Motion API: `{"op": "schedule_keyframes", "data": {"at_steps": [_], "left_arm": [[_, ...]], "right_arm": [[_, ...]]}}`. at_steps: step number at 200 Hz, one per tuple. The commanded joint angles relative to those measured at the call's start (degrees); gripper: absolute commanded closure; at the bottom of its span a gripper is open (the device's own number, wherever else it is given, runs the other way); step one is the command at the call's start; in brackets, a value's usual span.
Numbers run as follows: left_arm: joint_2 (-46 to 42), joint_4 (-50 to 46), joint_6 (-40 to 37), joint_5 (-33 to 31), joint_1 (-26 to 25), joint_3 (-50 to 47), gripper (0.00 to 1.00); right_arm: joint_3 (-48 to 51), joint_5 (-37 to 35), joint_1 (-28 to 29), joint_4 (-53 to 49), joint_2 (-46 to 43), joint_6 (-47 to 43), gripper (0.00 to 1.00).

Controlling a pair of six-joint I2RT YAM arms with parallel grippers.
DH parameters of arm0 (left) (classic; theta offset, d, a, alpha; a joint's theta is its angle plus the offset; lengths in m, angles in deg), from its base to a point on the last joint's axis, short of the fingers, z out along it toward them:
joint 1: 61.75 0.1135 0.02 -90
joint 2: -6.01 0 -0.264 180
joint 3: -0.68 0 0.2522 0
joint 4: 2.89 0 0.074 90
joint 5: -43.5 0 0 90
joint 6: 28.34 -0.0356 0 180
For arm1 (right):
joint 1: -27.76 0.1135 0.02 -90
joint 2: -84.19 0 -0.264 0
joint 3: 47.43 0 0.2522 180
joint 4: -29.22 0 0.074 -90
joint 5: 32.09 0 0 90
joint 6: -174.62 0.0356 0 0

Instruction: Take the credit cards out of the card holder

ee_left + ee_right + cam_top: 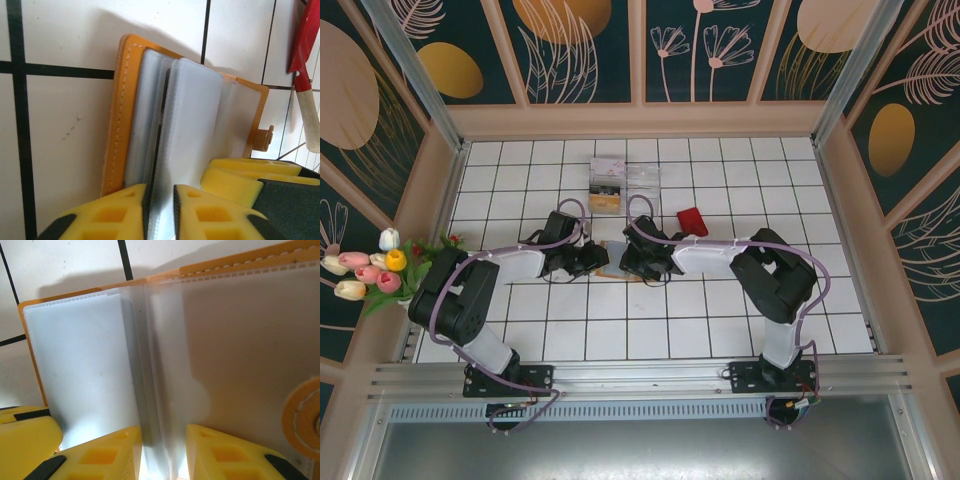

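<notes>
**Orientation.** The card holder (618, 256) lies open on the tiled table (720, 330), cover side down, between the two gripper heads. In the left wrist view its fold line runs straight away from the camera. The orange stitched cover borders the clear sleeves on both sides, and a clasp tab (264, 139) projects from the far-right edge. From above, too little of it is exposed to judge the long axis.

**End effectors.** The left gripper (160, 212) is part open over one pale sleeve leaf, which stands upright out of the holder. The right gripper (163, 455) has its yellow fingers (107, 455) apart over the translucent sleeves at the spine.

**Contents.** A whitish credit card (75, 355) sits inside the sleeve left of the fold.

**Surface and surroundings.** The table has white tiles with dark grout, framed by pale wood and by dark panels painted with leaves and gold ovals. A clear plastic box (623, 183) stands beyond the holder, and a red spatula (692, 221) lies to its right. Artificial tulips (368, 270) sit at the left edge.

**View differences.** The top view gives the layout but hides the sleeves under the arms. The left wrist view shows the spatula's wooden handle, and the right wrist view shows the round snap.
</notes>
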Motion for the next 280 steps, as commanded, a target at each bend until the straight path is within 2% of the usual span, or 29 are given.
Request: {"op": "schedule_keyframes", "data": {"at_steps": [1, 26, 44, 97, 154, 192, 280], "left_arm": [[-2.6, -1.3, -1.8, -1.5, -0.4, 0.0, 0.72], [-3.5, -2.2, -2.5, -1.9, -0.4, 0.2, 0.71], [-3.0, -2.0, -2.5, -1.3, -0.4, 0.2, 0.75], [-0.5, -1.2, -2.7, 1.5, -0.3, 0.4, 0.76], [1.0, -0.9, -2.5, 1.6, -0.4, 0.2, 0.75], [1.7, 1.6, -1.4, 5.6, -0.4, 0.0, 0.74], [2.6, 2.9, -1.1, 8.2, -0.4, 0.7, 0.75]], "right_arm": [[0.4, 0.1, -0.2, -0.8, 1.2, 0.7, 0.69], [0.5, 0.0, -0.2, -0.6, 1.0, 0.7, 0.7], [0.8, 0.4, -0.3, -0.4, 1.0, 0.7, 0.7], [1.0, 0.4, -0.2, -0.5, 0.9, 0.8, 0.7], [1.3, 0.9, -0.2, 0.3, 1.1, 0.6, 0.7], [1.3, 1.2, -0.2, 0.6, 0.9, 0.2, 0.7], [3.7, 1.2, -0.7, 4.1, -3.2, 0.1, 0.69]]}}
